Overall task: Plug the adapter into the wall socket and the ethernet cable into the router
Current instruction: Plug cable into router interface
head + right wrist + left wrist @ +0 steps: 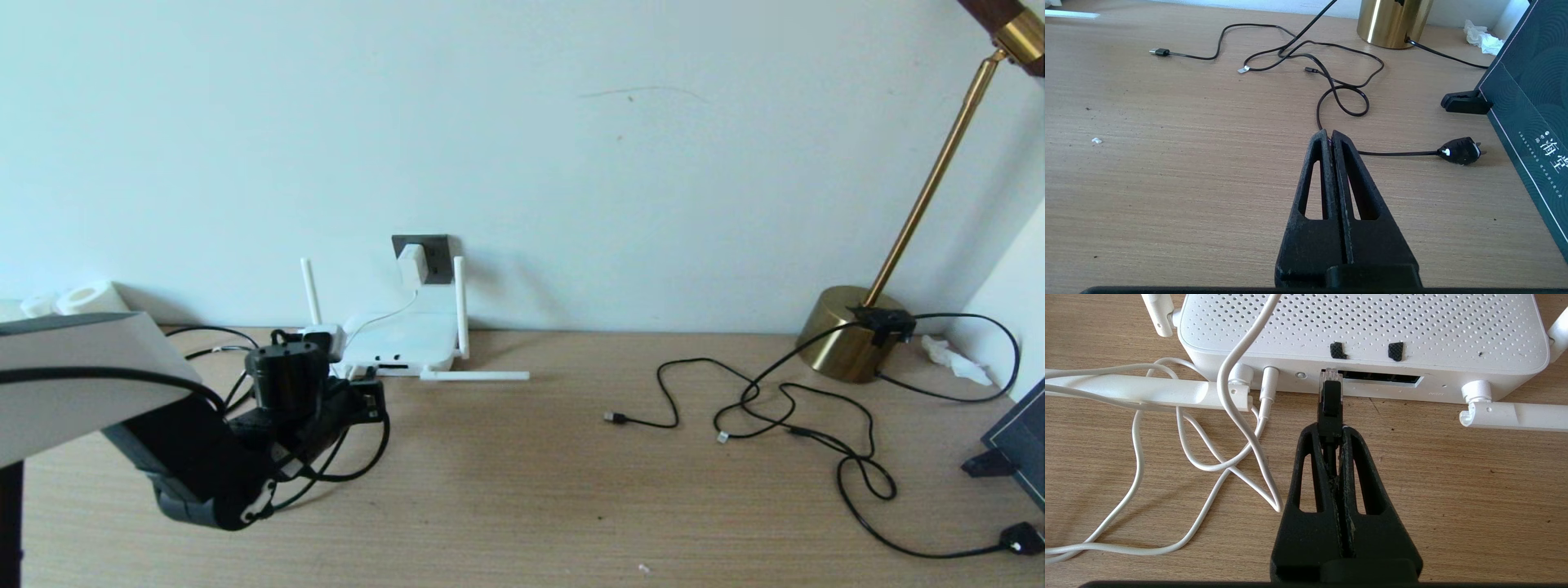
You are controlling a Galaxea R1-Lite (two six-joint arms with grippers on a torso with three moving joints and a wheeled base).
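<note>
Left tool clamped on the ethernet cable plug, clear tip at the mouth of the leftmost dark port in the router face, plug axis straight in; right tool shut, empty, well apart over the counter.

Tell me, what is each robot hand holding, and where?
Left gripper pinches the thin black ethernet cable just behind its clear-tipped plug. Right gripper is shut on nothing.
</note>
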